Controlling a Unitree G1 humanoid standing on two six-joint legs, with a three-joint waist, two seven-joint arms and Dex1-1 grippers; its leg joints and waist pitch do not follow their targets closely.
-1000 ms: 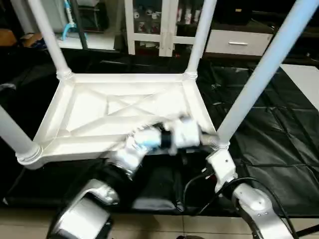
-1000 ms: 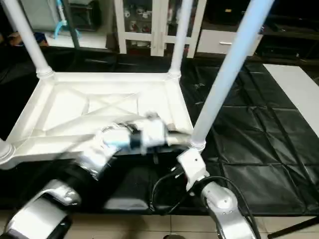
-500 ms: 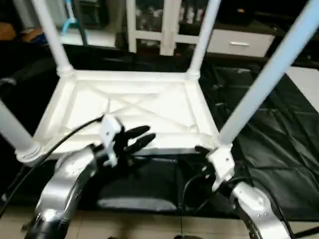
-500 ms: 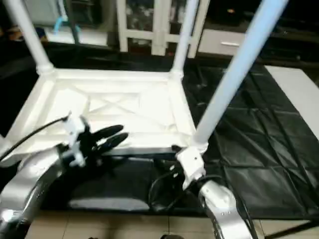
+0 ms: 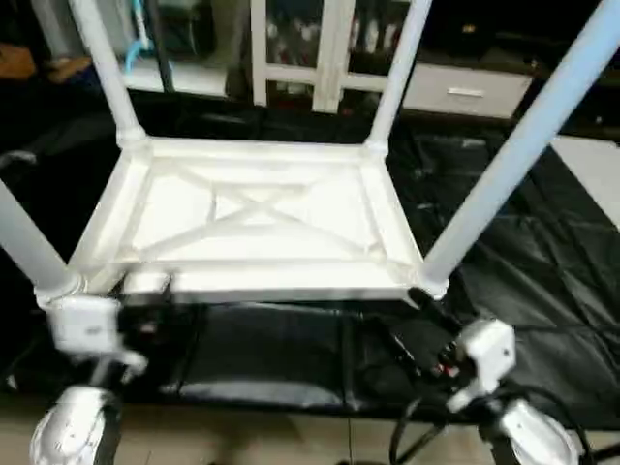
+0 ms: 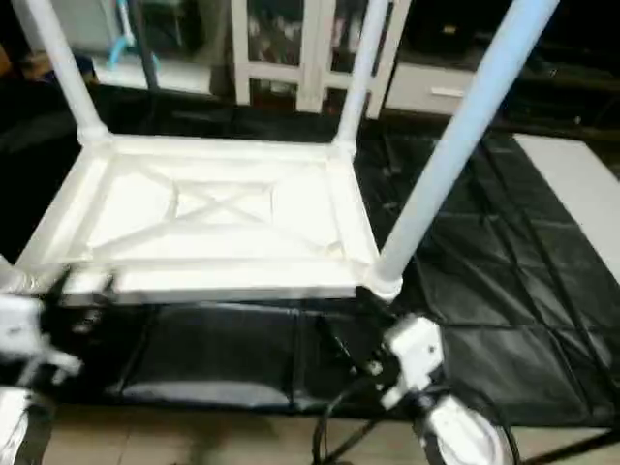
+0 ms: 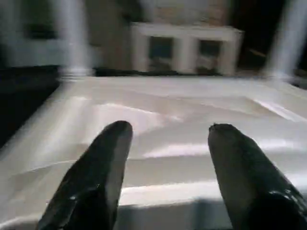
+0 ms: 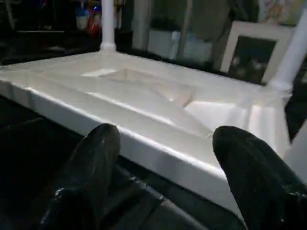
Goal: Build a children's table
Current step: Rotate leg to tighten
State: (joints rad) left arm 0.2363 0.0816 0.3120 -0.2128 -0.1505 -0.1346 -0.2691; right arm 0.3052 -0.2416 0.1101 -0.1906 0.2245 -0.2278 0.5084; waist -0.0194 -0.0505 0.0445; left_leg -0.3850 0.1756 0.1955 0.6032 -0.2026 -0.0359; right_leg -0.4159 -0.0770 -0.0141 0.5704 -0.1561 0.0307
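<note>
The table [image 5: 254, 218] lies upside down on the black cover [image 5: 523, 281], its four legs [image 5: 513, 155] standing up from the corner sockets. From the head, both arms sit low at the near edge. The wrist cameras show more: the left gripper [image 7: 165, 158] has its fingers [image 7: 103, 163] spread apart and empty, facing the ribbed underside; the right gripper [image 8: 165, 167] is likewise spread and holds nothing, just short of the rim. A white cabinet [image 5: 320, 58] stands behind. No writing can be read.
</note>
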